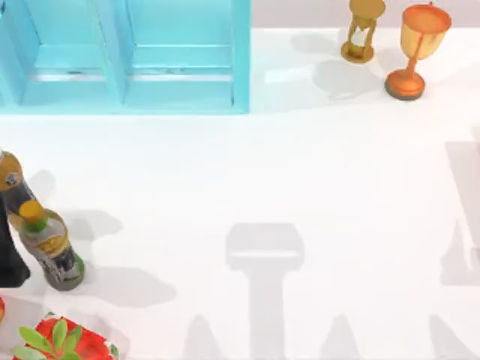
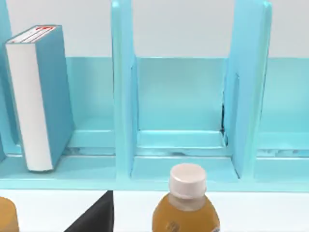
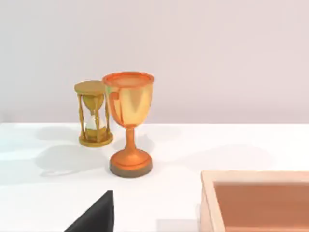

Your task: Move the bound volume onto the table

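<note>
The bound volume is a thick light-blue book with white page edges and a red mark on its top corner. It stands upright in an end compartment of the turquoise shelf unit, seen in the left wrist view. The shelf unit sits at the back left of the white table. A dark wedge of my left gripper shows at the edge of its wrist view, well short of the shelf. A like wedge of my right gripper faces the back right of the table.
Two drink bottles stand at the left edge, one between my left wrist and the shelf. A brass hourglass and orange goblet stand back right. A red, green-leaved thing lies front left. A wooden box is near my right wrist.
</note>
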Controlling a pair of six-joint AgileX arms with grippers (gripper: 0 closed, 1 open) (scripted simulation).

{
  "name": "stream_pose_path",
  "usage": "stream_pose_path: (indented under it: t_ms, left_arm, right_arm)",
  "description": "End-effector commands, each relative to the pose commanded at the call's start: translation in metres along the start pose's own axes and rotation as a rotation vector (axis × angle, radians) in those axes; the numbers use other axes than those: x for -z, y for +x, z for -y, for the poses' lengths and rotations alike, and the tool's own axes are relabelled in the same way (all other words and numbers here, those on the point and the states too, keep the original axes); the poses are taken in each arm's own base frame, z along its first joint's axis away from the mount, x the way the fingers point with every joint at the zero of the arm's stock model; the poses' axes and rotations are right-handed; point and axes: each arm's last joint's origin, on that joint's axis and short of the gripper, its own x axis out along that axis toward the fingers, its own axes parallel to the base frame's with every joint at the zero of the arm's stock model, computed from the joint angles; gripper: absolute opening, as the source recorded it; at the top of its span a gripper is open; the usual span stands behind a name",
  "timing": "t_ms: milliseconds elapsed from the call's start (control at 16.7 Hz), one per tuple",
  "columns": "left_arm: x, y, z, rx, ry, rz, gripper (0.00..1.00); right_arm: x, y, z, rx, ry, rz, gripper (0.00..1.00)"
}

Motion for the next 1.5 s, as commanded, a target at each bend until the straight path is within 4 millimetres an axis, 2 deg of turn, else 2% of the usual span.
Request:
stream_pose_path:
  t_ms: [240,540,720,900,1080,1260,1500]
  left_arm:
    - [-0.006,0.001,-0.001,-0.004,0.004,0.003,1.0]
    - [-0.046,0.016,-0.011,-0.028,0.03,-0.01,1.0]
    - [-0.073,0.047,-0.025,-0.04,0.045,-0.06,1.0]
    - [-0.086,0.095,-0.05,-0.042,0.049,-0.133,1.0]
    - [-0.076,0.152,-0.086,-0.032,0.041,-0.207,1.0]
    - [-0.046,0.201,-0.127,-0.011,0.026,-0.265,1.0]
    - [0.002,0.243,-0.171,0.022,0.012,-0.297,1.0]
  right_arm:
    - [0.0,0.0,0.0,0.0,0.0,0.0,1.0]
    - [0.0,0.0,0.0,0.0,0.0,0.0,1.0]
    - [0.0,0.0,0.0,0.0,0.0,0.0,1.0]
    - [0.0,0.0,0.0,0.0,0.0,0.0,1.0]
    - [0.0,0.0,0.0,0.0,0.0,0.0,1.0]
    - [0.0,0.0,0.0,0.0,0.0,0.0,1.0]
    - [0.0,0.0,0.0,0.0,0.0,0.0,1.0]
